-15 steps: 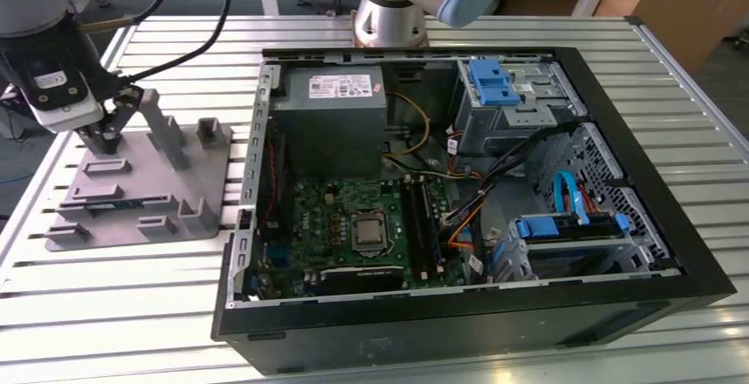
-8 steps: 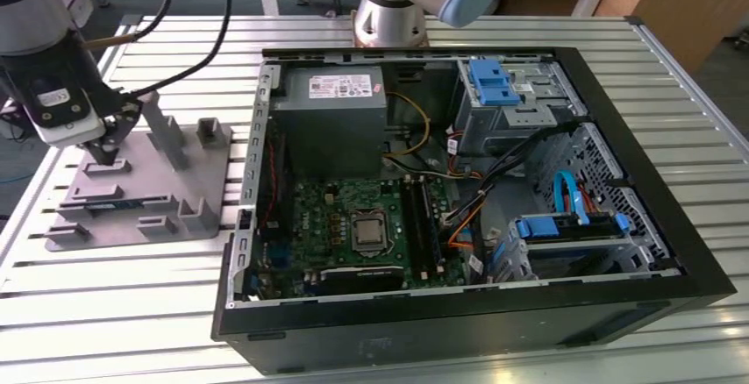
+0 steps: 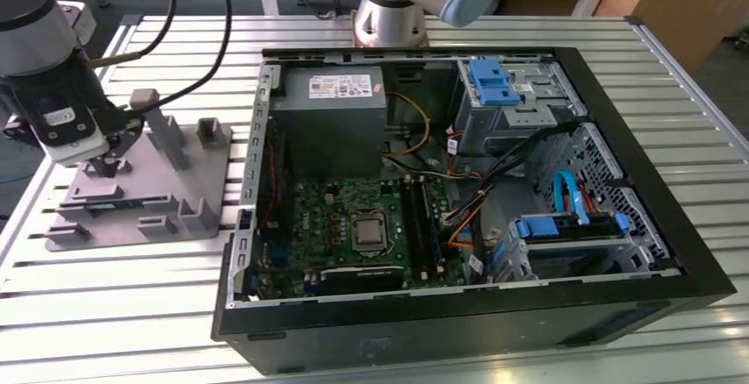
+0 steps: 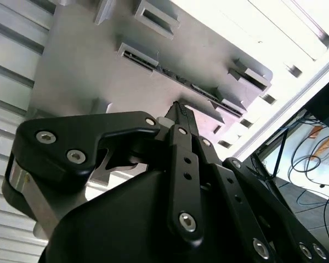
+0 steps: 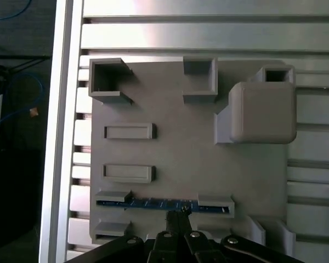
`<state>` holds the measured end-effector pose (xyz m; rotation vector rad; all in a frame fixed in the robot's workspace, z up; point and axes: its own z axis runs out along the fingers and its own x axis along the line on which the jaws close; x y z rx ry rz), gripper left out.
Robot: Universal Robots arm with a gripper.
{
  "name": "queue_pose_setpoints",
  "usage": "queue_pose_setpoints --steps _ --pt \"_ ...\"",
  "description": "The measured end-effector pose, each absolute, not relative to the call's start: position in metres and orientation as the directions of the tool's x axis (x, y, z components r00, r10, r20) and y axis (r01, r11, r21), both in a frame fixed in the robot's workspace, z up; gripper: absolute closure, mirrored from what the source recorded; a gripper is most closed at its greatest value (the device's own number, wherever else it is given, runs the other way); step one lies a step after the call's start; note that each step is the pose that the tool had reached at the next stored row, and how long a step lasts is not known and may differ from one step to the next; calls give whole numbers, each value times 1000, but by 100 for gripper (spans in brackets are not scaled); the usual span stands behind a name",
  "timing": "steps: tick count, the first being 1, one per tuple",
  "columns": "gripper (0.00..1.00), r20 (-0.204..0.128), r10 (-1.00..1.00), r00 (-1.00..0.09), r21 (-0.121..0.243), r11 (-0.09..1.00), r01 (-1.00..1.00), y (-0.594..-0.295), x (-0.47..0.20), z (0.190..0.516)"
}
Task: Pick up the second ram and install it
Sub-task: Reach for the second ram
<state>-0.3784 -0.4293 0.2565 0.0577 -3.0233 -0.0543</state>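
The second ram (image 5: 153,204) is a thin dark blue stick standing on edge between two low holders of a grey fixture plate (image 5: 186,153). In the second wrist view the ram (image 4: 200,90) runs as a dark strip across the plate (image 4: 82,82). My gripper (image 5: 177,215) hangs just over the middle of the stick, black fingers pressed together and shut, with nothing visibly held. In the second wrist view the gripper (image 4: 179,107) ends a little short of the strip. In the exterior view the gripper (image 3: 108,170) stands over the plate (image 3: 175,193) at the exterior view's left.
An open computer case (image 3: 655,252) lies on the slatted metal table (image 3: 117,296), right of the plate. Inside lie a green motherboard (image 3: 339,217) with long black slots (image 3: 417,226), a power supply (image 3: 333,95) and blue drive brackets (image 3: 492,81). Grey blocks (image 5: 263,112) rise from the plate.
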Motion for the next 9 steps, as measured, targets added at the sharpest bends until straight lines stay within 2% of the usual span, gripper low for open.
queue_pose_setpoints --steps 9 --pt "90 116 -37 -993 38 999 -33 -430 -382 240"
